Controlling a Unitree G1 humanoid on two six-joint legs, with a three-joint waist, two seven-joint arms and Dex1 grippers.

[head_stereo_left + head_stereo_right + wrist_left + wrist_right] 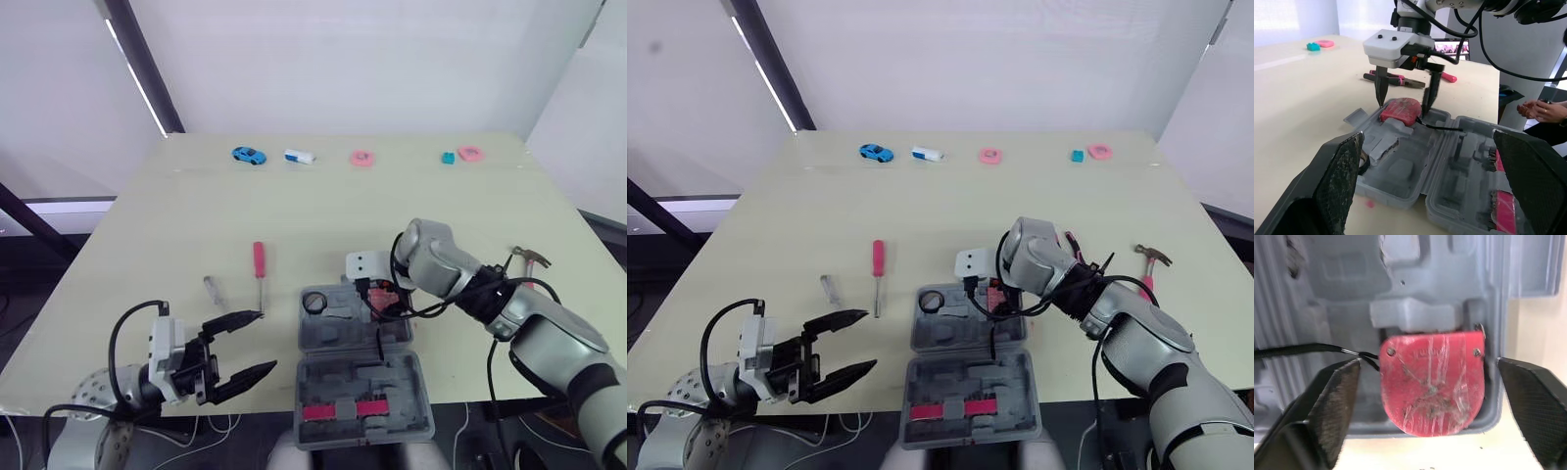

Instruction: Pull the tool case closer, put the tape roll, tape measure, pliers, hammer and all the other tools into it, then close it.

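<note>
The grey moulded-plastic tool case [392, 382] lies open at the near edge of the desk [196, 215]. The red tape measure [1432, 382], rounded and scuffed, sits in a recess at the far right of the case. The right gripper [1403, 105] hangs over it, fingers released and straddling it. The left gripper [263, 341] hovers at the near-left edge with its fingers spread. A red-handled screwdriver [259, 264] lies beyond it.

Grey moulded plastic tool case [1405, 171], matt, red plastic tape measure [1432, 384] scuffed and scratched, table [196, 215] smooth, pale, matt
</note>
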